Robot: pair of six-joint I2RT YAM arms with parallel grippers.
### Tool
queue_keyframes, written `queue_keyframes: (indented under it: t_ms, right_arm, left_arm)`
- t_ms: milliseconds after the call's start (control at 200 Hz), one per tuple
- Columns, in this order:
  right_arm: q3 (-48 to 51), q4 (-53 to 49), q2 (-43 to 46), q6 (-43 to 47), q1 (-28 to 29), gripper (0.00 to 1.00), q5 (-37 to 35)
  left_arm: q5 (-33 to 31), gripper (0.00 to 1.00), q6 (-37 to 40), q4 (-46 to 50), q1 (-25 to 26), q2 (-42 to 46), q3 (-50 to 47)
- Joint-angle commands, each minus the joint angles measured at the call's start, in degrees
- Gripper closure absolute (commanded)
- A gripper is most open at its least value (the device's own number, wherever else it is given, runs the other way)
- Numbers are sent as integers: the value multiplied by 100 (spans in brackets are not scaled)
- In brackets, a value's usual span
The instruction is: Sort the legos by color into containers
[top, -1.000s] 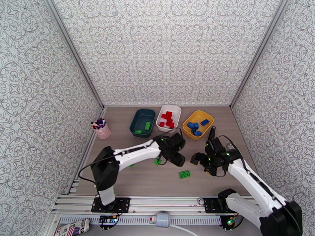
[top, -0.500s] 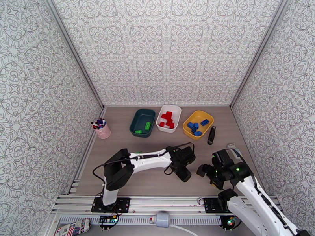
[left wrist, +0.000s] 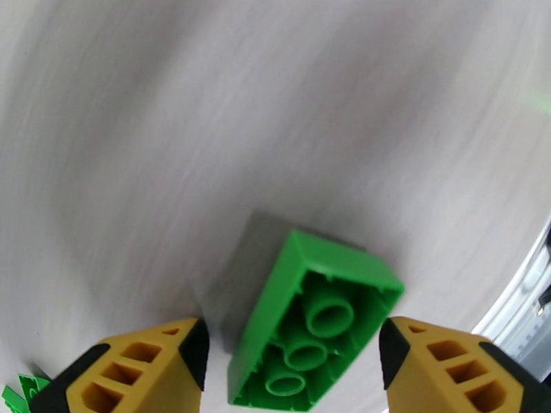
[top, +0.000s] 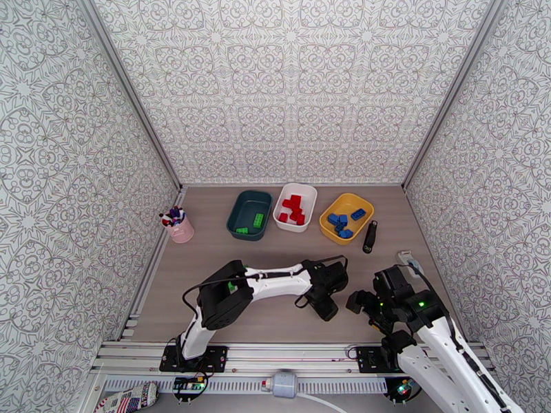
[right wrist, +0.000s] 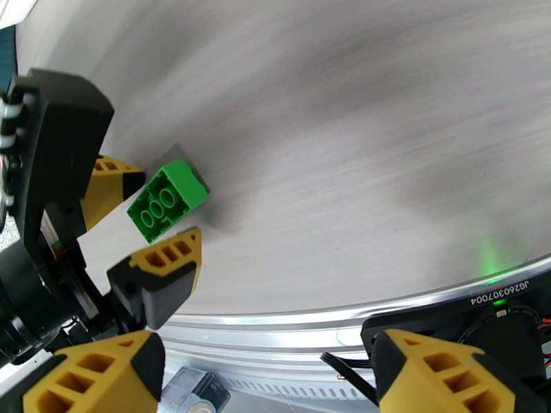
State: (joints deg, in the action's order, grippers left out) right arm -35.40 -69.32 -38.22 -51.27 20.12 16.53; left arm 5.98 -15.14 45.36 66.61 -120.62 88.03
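Now green lego [left wrist: 313, 297] underside-up, diagonal between left gripper [left wrist: 290, 345]

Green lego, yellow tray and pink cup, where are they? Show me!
green lego [left wrist: 313, 325]: left wrist view, on its hollow underside.
yellow tray [top: 348, 201]: top external view, on its bare floor.
pink cup [top: 182, 233]: top external view, on its outer side.

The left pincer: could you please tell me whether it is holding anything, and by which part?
Nothing is held. The left pincer is open, straddling an upside-down green brick that lies on the table, with a gap on each side.
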Motion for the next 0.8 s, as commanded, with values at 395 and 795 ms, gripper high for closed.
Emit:
queue_keyframes:
  t_ms: [395,795]
  right_arm:
    - [181,600,-461,-162,-53,18,442]
    - [-322,2750,-2222,-301,46,20,1199]
  left_arm:
    - [-183,69,-345,-184,-341,363,-210]
    - [203,71,-985,-507,-1208,1155,-452]
